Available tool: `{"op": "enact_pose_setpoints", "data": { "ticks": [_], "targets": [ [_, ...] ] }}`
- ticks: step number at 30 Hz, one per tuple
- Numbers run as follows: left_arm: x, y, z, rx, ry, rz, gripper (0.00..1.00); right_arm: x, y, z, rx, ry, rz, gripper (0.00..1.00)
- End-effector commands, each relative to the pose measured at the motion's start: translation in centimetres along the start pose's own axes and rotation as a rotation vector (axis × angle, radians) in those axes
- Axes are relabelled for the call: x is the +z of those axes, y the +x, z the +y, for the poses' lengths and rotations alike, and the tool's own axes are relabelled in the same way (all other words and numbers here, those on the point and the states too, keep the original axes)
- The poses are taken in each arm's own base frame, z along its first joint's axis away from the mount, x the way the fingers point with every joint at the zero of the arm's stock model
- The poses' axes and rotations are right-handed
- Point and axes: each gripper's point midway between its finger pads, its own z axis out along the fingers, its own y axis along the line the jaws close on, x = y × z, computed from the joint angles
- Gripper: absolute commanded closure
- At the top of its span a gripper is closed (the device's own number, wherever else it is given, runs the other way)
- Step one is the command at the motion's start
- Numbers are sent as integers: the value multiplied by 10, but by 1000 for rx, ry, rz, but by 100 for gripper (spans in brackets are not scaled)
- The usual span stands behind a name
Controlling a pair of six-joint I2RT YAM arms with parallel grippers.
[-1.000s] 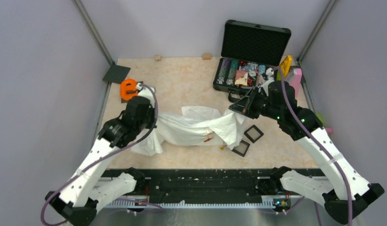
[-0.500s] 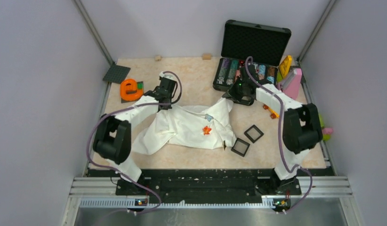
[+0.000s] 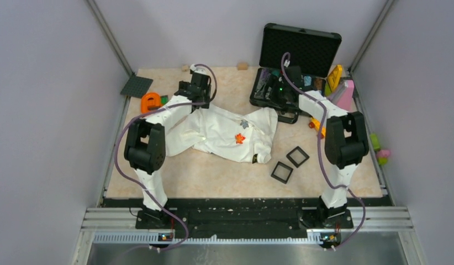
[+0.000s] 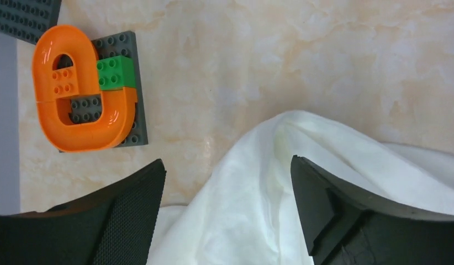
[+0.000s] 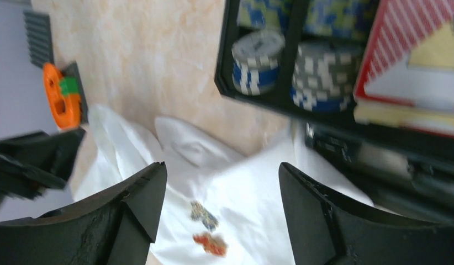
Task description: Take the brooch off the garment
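Note:
The garment (image 3: 219, 135), a white T-shirt, lies crumpled flat in the middle of the table. A blue-grey flower print (image 3: 244, 123) shows on its chest, and a small orange brooch (image 3: 239, 138) sits just below the print. My left gripper (image 3: 193, 93) hovers open over the shirt's back left corner; in the left wrist view white cloth (image 4: 252, 204) lies below the wide gap between its fingers (image 4: 227, 165). My right gripper (image 3: 276, 94) is open above the back right corner. Its view is blurred and shows the print (image 5: 204, 214) and brooch (image 5: 211, 244) below the parted fingers (image 5: 222, 168).
An open black case (image 3: 299, 52) with poker chips (image 5: 258, 52) stands at the back right, close to my right gripper. Two black square boxes (image 3: 297, 157) (image 3: 281, 172) lie right of the shirt. An orange toy piece (image 3: 151, 102) on grey bricks sits at the left.
Both arms have carried the shirt toward the back of the table and spread it out. Both grippers, shut before, now stand open, and the cloth lies free.

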Motion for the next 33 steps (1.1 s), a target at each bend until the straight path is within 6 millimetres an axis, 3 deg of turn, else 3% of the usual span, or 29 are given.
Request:
{"op": "enact_pose_setpoints", "data": {
  "ticks": [1,3,8,10,13,16,21,28,29,31,32,33],
  "targets": [
    [-45,-14,7,-38,87,-43,10,-52,9,14,-228,-63,-29,27],
    [-69,-3,-7,-42,202,-38,12,-62,28,5,-289,-25,-8,33],
    [-129,23,-73,-26,551,-55,19,-84,74,0,-475,12,11,39],
    [-146,31,-100,-1,665,-61,20,-86,89,-5,-535,46,19,34],
    [-154,38,-128,16,747,-50,19,-80,105,-19,-583,117,21,27],
    [-149,41,-148,7,799,-6,19,-71,107,-30,-601,180,16,28],
    [-125,43,-168,3,799,37,20,-50,102,-40,-604,238,16,34],
    [-92,60,-188,11,801,109,19,-26,95,-31,-590,215,2,36],
    [-89,61,-190,9,812,116,23,-25,92,-28,-590,215,-8,42],
    [-82,65,-190,-3,821,140,38,-24,82,-25,-590,236,-36,67],
    [-79,68,-189,-4,811,149,48,-25,76,-23,-590,247,-48,85],
    [-74,71,-184,-2,778,159,57,-28,70,-21,-591,258,-63,95]
  ]
}}
